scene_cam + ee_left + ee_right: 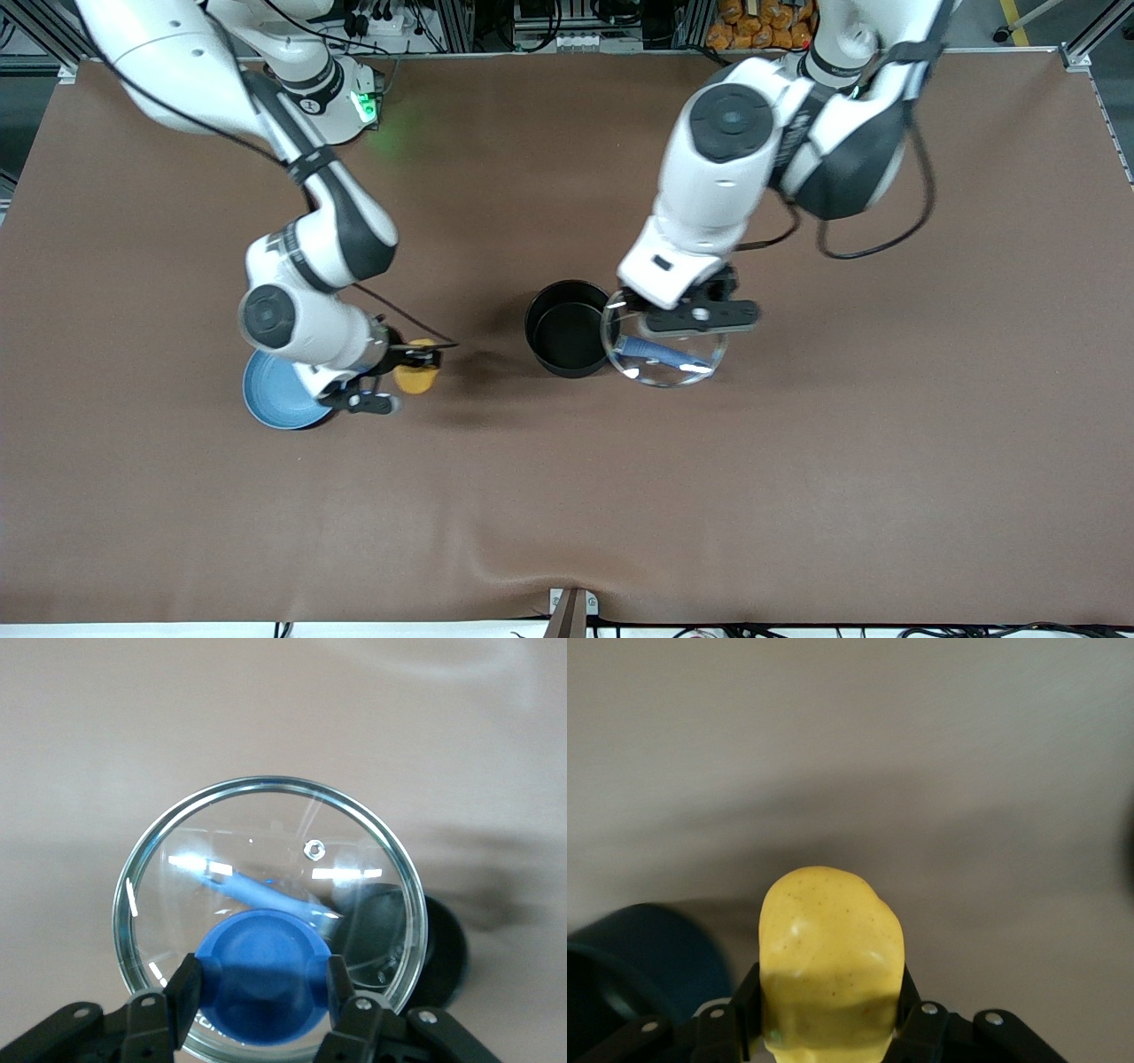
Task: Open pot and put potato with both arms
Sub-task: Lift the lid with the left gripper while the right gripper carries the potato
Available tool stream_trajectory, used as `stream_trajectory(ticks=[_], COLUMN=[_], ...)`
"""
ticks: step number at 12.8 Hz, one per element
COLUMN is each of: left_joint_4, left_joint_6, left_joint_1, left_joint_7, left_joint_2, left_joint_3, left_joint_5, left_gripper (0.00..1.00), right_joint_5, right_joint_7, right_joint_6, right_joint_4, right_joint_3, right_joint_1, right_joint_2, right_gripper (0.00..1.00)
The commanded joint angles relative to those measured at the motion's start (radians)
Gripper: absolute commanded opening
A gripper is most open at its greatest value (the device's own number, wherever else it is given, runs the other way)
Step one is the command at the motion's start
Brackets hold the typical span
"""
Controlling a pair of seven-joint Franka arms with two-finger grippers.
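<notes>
Potato (831,961) clamped in right end effector (829,1003)

Bright, even overhead light; soft shadows on the brown table (567,496). White glare streaks the glass lid (266,859). Wrist backgrounds blur; a green glow shows at the front view's upper left.

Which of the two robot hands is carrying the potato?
The right end effector, beside the blue plate, grips the potato. The left end effector holds the glass lid instead.
</notes>
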Motion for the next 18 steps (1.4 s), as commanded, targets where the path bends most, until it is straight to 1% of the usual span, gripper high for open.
stream_trajectory(ticks=[1, 3, 4, 5, 6, 7, 9, 10, 12, 14, 16, 18], left_joint_4=[-0.025, -0.055, -0.061, -0.074, -0.097, -0.126, -0.214, -0.253, -0.325, -0.420, -0.503, -0.555], left_joint_6=[-0.018, -0.038, -0.038, -0.036, -0.030, -0.027, 0.030, 0.056, 0.108, 0.201, 0.298, 0.362], left_joint_1=[0.072, 0.175, 0.227, 0.256, 0.285, 0.313, 0.380, 0.397, 0.431, 0.453, 0.467, 0.468], left_joint_7=[0.051, 0.119, 0.199, 0.250, 0.264, 0.273, 0.301, 0.342, 0.383, 0.417, 0.419, 0.422], left_joint_2=[-0.044, -0.047, -0.046, -0.043, -0.042, -0.044, -0.053, -0.061, -0.075, -0.090, -0.095, -0.096], left_joint_3=[-0.012, -0.015, -0.019, -0.019, -0.019, -0.021, -0.021, -0.021, -0.019, -0.019, -0.019, -0.019], left_joint_5=[0.013, 0.011, 0.006, 0.000, 0.000, -0.009, -0.091, -0.099, -0.099, -0.099, -0.099, -0.095], left_gripper=[0.00, 0.00, 0.00, 0.00, 0.00, 0.00, 0.00, 0.00, 0.00, 0.00, 0.00, 0.00], right_joint_5=[-0.025, -0.068, -0.118, -0.181, -0.233, -0.264, -0.276, -0.275, -0.282, -0.310, -0.315, -0.315], right_joint_7=[0.122, 0.200, 0.252, 0.303, 0.341, 0.357, 0.364, 0.366, 0.378, 0.380, 0.380, 0.384], right_joint_6=[-0.015, -0.008, -0.008, -0.008, -0.005, -0.001, 0.006, 0.032, 0.066, 0.104, 0.140, 0.147], right_joint_4=[0.056, 0.087, 0.137, 0.168, 0.185, 0.201, 0.212, 0.212, 0.212, 0.212, 0.215, 0.231], right_joint_3=[-0.003, -0.005, -0.008, -0.008, -0.006, -0.006, -0.012, -0.012, -0.014, -0.025, -0.052, -0.091], right_joint_1=[0.109, 0.202, 0.250, 0.285, 0.310, 0.339, 0.376, 0.381, 0.393, 0.399, 0.420, 0.456], right_joint_2=[0.002, 0.023, 0.050, 0.080, 0.104, 0.126, 0.150, 0.158, 0.181, 0.204, 0.229, 0.255], right_gripper=[0.15, 0.15, 0.14, 0.14, 0.14, 0.13, 0.12, 0.12, 0.12, 0.11, 0.11, 0.11])
